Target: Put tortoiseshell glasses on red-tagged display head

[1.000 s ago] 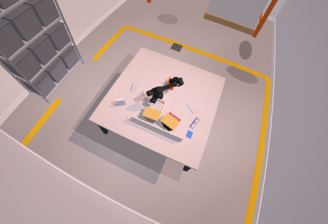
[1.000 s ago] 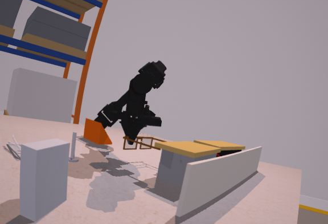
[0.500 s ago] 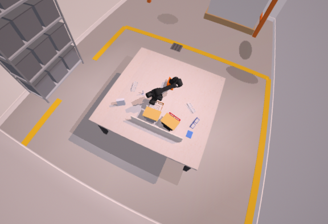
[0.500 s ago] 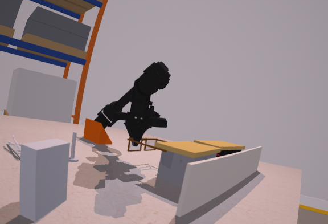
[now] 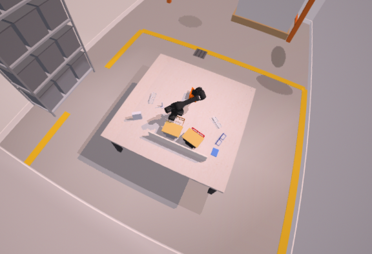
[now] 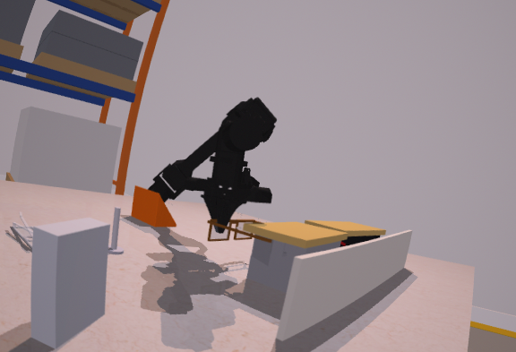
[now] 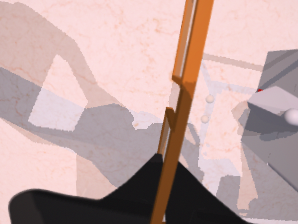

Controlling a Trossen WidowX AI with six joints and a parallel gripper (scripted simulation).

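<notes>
Behind the grey head with the flat yellow top [image 5: 172, 129] [image 6: 296, 234], a long upright pale panel [image 5: 177, 146] [image 6: 345, 283] blocks passage; beside it, the other yellow-topped head [image 5: 193, 137] [image 6: 347, 227] leaves only a narrow gap.

The red tag on the near display head [image 5: 172, 129] [image 6: 296, 234] is too small to make out in the exterior view. The wrist view's edges cut off the brown glasses [image 5: 179, 118] [image 6: 217, 230] [image 7: 184, 100]. From above, the lower part of each head is hidden under its yellow top.
</notes>
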